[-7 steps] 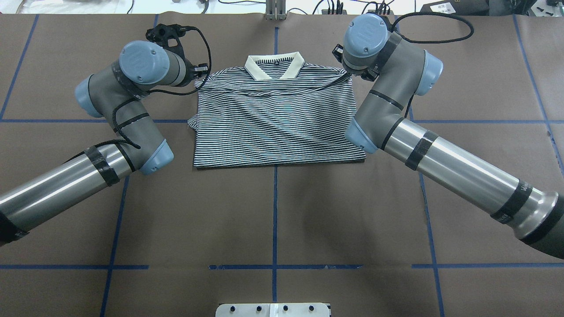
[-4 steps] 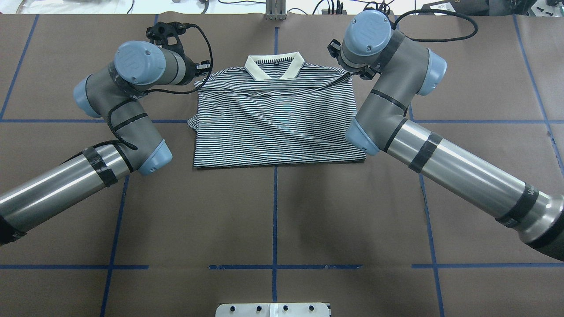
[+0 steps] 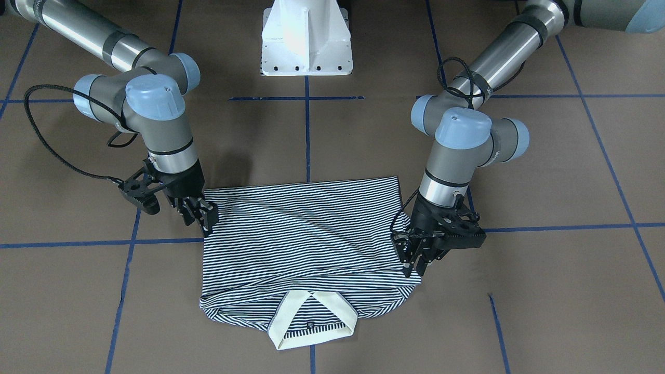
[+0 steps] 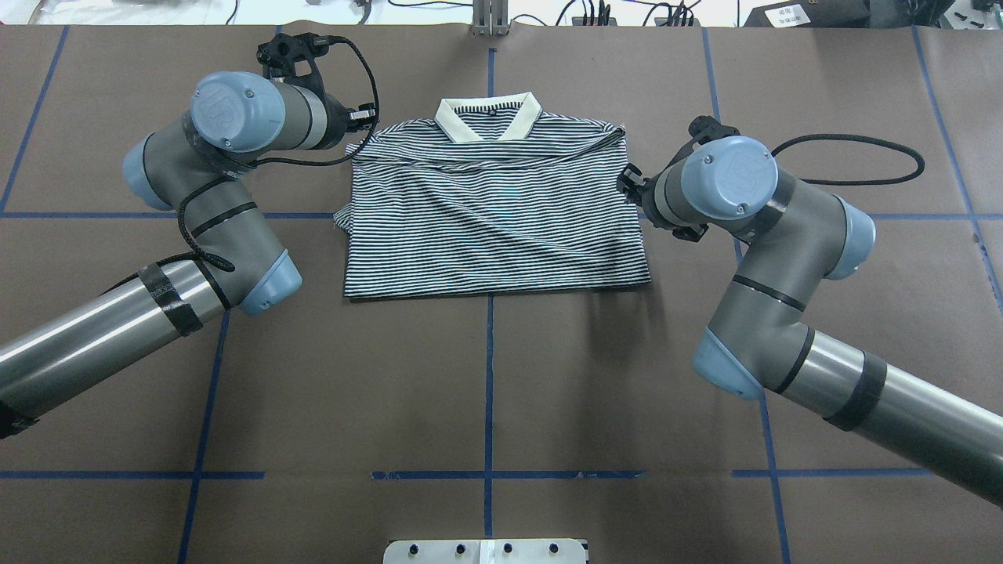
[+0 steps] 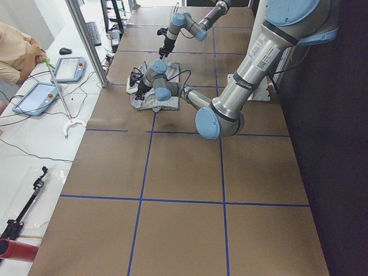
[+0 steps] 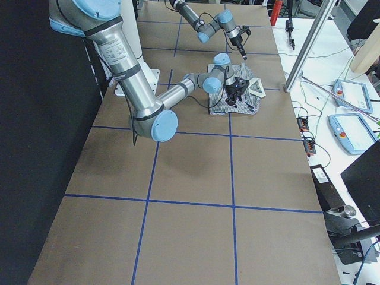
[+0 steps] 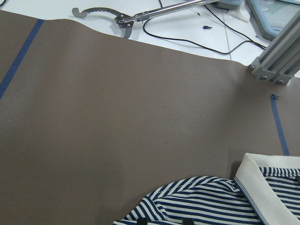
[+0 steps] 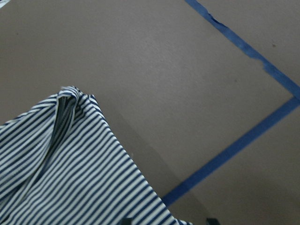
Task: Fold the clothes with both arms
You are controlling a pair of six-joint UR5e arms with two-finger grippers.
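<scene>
Table (image 4: pixel 486 376) in brown paper crossed by blue tape lines (image 4: pixel 487 392). Left arm (image 4: pixel 219 227) bent sharply at the elbow, wrist turned down; right arm (image 4: pixel 768 258) bent likewise. Polo shirt (image 4: pixel 494 227) folded flat on the table between the two grippers. Left gripper (image 3: pixel 417 259) pointing down just over the shirt's shoulder corner; jaws partly open, no cloth pinched. Right gripper (image 3: pixel 203 221) pointing down at the opposite side edge, jaws spread, gripping nothing. Cream collar (image 4: pixel 487 119) near the left gripper, farther from the right gripper.
</scene>
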